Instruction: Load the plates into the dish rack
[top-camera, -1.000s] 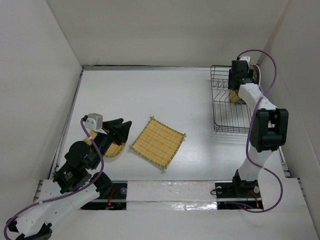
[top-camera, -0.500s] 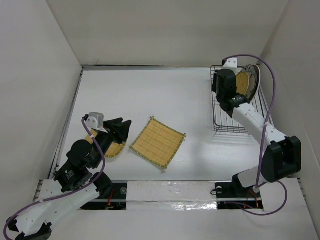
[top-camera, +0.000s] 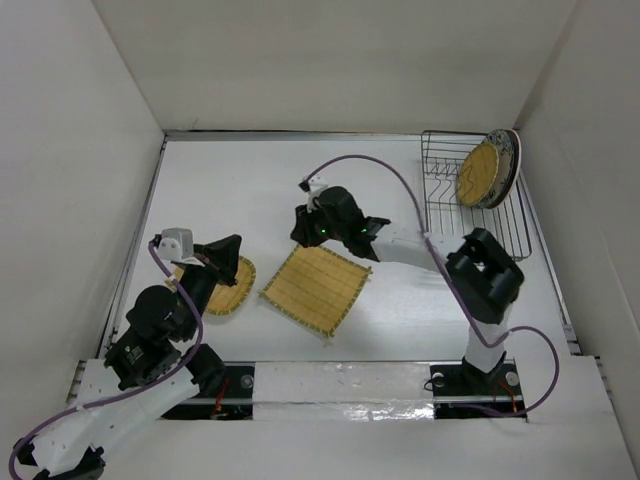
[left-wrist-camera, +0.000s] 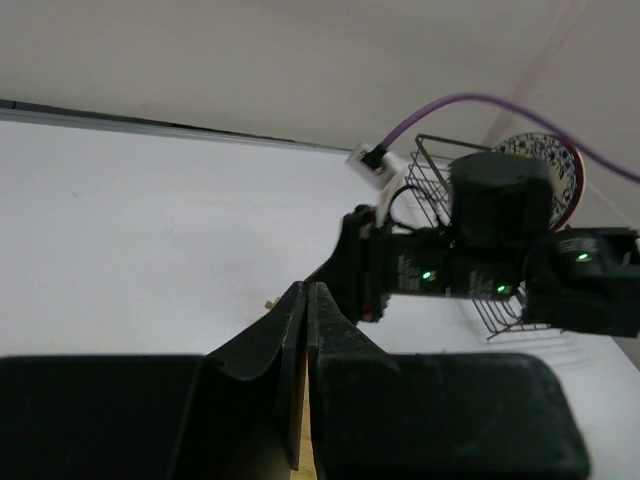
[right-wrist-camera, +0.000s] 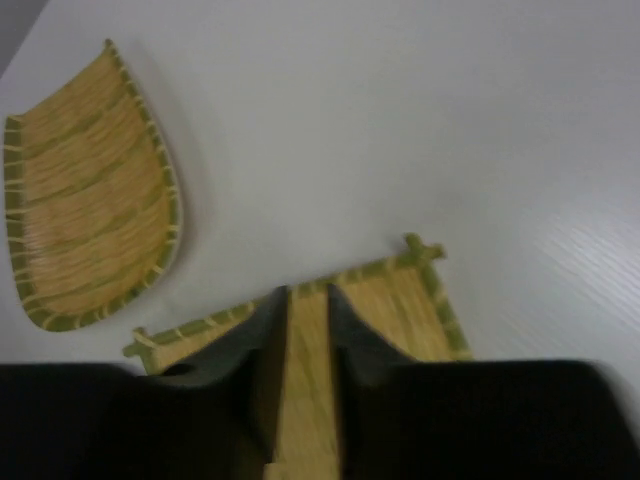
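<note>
Top external view first. Shows the dish rack (top-camera: 450, 215) at the far right of the surface (top-camera: 250, 180). Already holds one yellow woven disc (top-camera: 478, 172), standing on edge and leaning on a round plate (top-camera: 510, 155) behind it. Leaves two things lying flat: the square mat (top-camera: 316, 289) in the middle, and a second yellow disc (top-camera: 230, 290) just to its left.

Finds the right gripper (top-camera: 308, 232) reaching out over the far corner of the mat. Open only a little, with nothing held. From the right wrist view, fingers (right-wrist-camera: 265, 340) well above the mat's edge, not around it. Not touching.

Finds the left gripper (top-camera: 234, 245) high above the second disc. Pinched almost closed, only a thin slit, nothing seen in it.

Looks like the step of reaching for the second disc. Needs one finger to get under that thin flat edge, which may be tricky. Then needs a lift, a turn onto its edge, and a slide down between free wires in the rack, clear of the disc standing there.
</note>
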